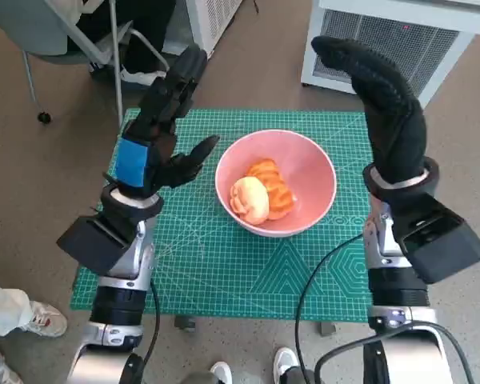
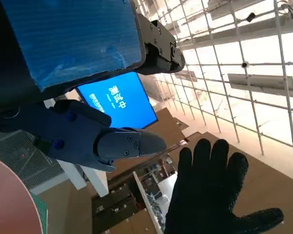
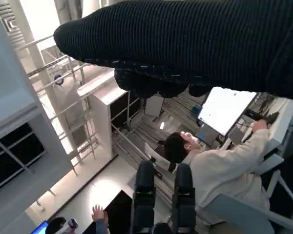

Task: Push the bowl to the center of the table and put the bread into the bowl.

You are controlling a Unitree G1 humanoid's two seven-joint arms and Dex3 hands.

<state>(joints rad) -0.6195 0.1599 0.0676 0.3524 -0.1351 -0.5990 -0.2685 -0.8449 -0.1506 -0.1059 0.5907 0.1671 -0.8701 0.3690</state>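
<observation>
A pink bowl (image 1: 312,164) stands near the middle of the green cutting mat (image 1: 216,264), and its rim (image 2: 12,195) shows in a corner of the left wrist view. Orange-brown bread (image 1: 260,192) lies inside the bowl. My left hand (image 1: 164,136) is raised just left of the bowl, fingers spread, holding nothing. My right hand (image 1: 384,104) is lifted to the right of the bowl, fingers close together and slightly bent, also holding nothing. The glove (image 2: 212,195) appears across from the left hand in the left wrist view, and as a dark band (image 3: 185,44) in the right wrist view.
A white cabinet with a vent (image 1: 400,44) stands beyond the table's far right corner. A chair frame (image 1: 80,48) is at the far left. A person's shoes (image 1: 44,320) show at the near left. A seated person (image 3: 219,170) appears in the right wrist view.
</observation>
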